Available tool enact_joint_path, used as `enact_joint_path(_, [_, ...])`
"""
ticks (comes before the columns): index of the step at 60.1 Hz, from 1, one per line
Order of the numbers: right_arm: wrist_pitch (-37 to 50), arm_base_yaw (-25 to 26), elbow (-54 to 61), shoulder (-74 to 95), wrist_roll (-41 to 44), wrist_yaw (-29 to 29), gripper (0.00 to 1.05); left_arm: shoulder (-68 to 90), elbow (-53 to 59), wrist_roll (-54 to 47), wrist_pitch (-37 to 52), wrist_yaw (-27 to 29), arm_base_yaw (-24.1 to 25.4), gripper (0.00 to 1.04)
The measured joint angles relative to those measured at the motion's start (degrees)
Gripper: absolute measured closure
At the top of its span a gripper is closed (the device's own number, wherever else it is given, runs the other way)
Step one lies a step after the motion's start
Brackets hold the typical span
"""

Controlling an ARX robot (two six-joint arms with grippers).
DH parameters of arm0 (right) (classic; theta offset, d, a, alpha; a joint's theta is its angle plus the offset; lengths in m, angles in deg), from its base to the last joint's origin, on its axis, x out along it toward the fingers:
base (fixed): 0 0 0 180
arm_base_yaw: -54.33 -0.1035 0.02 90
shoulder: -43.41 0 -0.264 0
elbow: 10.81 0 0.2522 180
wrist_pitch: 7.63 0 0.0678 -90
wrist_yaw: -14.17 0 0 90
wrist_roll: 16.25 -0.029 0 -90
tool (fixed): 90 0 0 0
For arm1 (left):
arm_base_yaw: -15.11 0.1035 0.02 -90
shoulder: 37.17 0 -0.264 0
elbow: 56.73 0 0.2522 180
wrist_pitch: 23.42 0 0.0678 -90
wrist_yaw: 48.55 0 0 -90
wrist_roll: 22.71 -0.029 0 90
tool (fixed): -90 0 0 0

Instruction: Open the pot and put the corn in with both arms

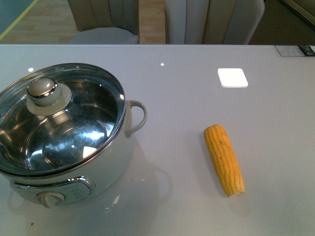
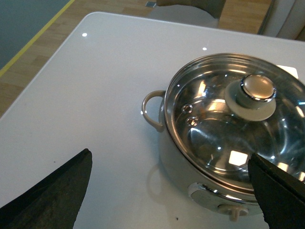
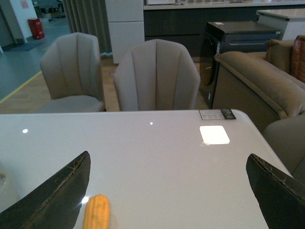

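Note:
The white pot [image 1: 106, 169] stands at the table's front left with its glass lid on; the lid's round knob [image 1: 42, 89] sits off-centre. Its loop handle [image 1: 137, 117] points right and its control knob [image 1: 50, 199] faces front. The yellow corn [image 1: 224, 158] lies on the table to the right of the pot. Neither arm shows in the front view. In the left wrist view my left gripper [image 2: 174, 191] is open, hanging before the pot [image 2: 190, 167] and its lid knob [image 2: 258, 89]. In the right wrist view my right gripper [image 3: 169, 191] is open above the table, the corn's tip [image 3: 96, 212] by one finger.
The white table [image 1: 197, 98] has a bright square reflection [image 1: 232, 77] and a small card [image 1: 294, 49] at its far right edge. Two grey chairs [image 3: 157, 76] stand behind the table, and a sofa [image 3: 257, 81] beyond its right end.

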Motion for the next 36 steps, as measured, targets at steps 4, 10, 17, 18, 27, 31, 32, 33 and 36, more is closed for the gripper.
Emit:
enact_joint_path(4, [0.0, 0.0, 0.0, 0.0, 0.0, 0.0, 0.09, 5.84, -0.87, -0.07, 6.54, -1.73, 0.15, 0.07])
enact_joint_path(10, [0.0, 0.0, 0.0, 0.0, 0.0, 0.0, 0.09, 17.57, -1.97, -0.85, 18.56, -1.95, -0.81, 0.07])
enact_joint_path(17, [0.0, 0.0, 0.0, 0.0, 0.0, 0.0, 0.09, 31.91, -4.37, -1.46, 32.5, -2.86, -3.76, 0.07])
enact_joint_path(18, [0.0, 0.0, 0.0, 0.0, 0.0, 0.0, 0.09, 34.49, -4.81, -1.49, 34.99, -3.04, -4.39, 0.07])
enact_joint_path(27, [0.0, 0.0, 0.0, 0.0, 0.0, 0.0, 0.09, 51.41, -6.99, -2.4, 50.77, -3.23, -7.17, 0.07])
enact_joint_path(31, [0.0, 0.0, 0.0, 0.0, 0.0, 0.0, 0.09, 59.23, -7.76, -2.67, 56.87, -3.19, -7.37, 0.07])
enact_joint_path(32, [0.0, 0.0, 0.0, 0.0, 0.0, 0.0, 0.09, 60.24, -7.85, -2.71, 57.61, -3.19, -7.37, 0.07])
enact_joint_path(33, [0.0, 0.0, 0.0, 0.0, 0.0, -0.02, 0.09, 62.29, -8.0, -2.73, 59.04, -3.21, -7.34, 0.07])
enact_joint_path(36, [0.0, 0.0, 0.0, 0.0, 0.0, 0.0, 0.09, 67.8, -8.57, -3.08, 62.55, -3.02, -7.34, 0.07])
